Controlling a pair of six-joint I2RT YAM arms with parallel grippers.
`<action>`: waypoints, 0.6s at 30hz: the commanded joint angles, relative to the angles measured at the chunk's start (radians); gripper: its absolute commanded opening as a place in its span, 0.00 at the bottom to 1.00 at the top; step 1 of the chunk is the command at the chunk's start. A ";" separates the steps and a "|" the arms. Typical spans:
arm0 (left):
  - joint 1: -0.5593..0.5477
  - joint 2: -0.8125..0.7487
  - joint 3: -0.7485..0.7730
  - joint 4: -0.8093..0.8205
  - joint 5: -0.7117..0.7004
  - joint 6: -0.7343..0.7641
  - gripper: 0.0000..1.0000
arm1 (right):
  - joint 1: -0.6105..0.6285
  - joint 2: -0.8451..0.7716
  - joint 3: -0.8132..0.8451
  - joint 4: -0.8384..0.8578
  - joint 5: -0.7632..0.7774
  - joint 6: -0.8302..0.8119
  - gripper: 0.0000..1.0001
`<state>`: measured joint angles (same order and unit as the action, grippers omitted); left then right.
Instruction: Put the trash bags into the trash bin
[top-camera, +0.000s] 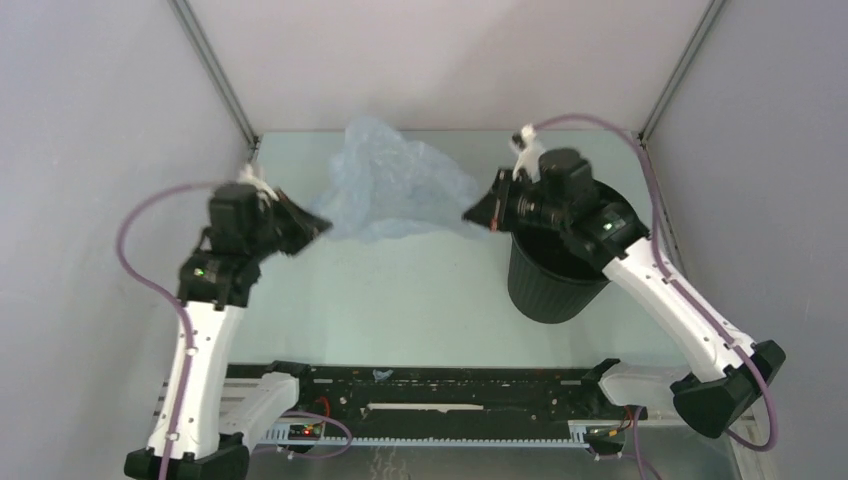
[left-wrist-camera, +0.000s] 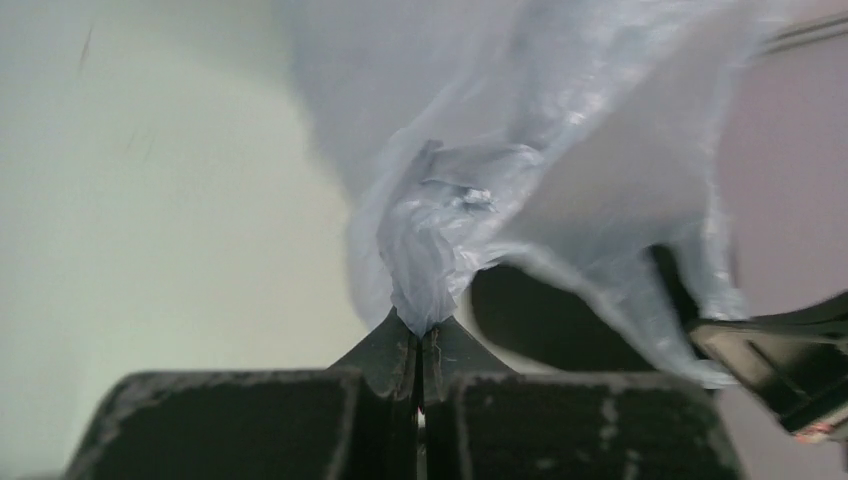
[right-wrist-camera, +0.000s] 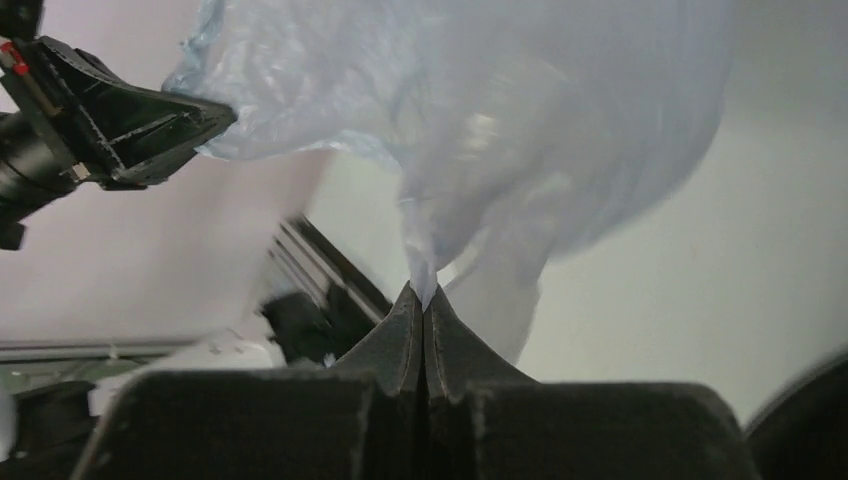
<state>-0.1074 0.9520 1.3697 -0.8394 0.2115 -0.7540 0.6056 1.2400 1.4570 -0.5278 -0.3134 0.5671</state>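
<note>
Top external view, left to right: the left gripper (top-camera: 320, 222) is clamped on the left edge of the trash bag (top-camera: 395, 185), well to the left of the trash bin (top-camera: 552, 290). The pale blue film is spread between the two arms, left of the bin and towards its far side. Whether its lower edge touches the table (top-camera: 400, 300) cannot be determined. The right gripper (top-camera: 472, 214) is clamped on the bag's right edge, just beside the bin's left rim. Both wrist views show jaws pressed together on a pinch of film.

Step in hand, by judgement: shaking the bag open beside the bin. The next move calls for shifting both grippers rightward over the bin opening, drawing them together so the wide film gathers, then lowering it inside.
</note>
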 joint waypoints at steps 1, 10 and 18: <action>0.008 -0.156 -0.358 -0.037 -0.001 -0.044 0.00 | 0.010 -0.091 -0.223 -0.032 0.001 0.046 0.00; 0.011 -0.178 -0.180 -0.052 -0.069 0.039 0.00 | 0.015 -0.097 -0.175 -0.020 -0.007 0.042 0.00; 0.010 -0.144 -0.061 -0.022 -0.116 0.055 0.00 | 0.025 -0.007 -0.060 -0.048 -0.034 0.024 0.00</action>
<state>-0.1040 0.8043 1.2850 -0.8688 0.1261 -0.7238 0.6231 1.2110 1.3720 -0.5766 -0.3359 0.6048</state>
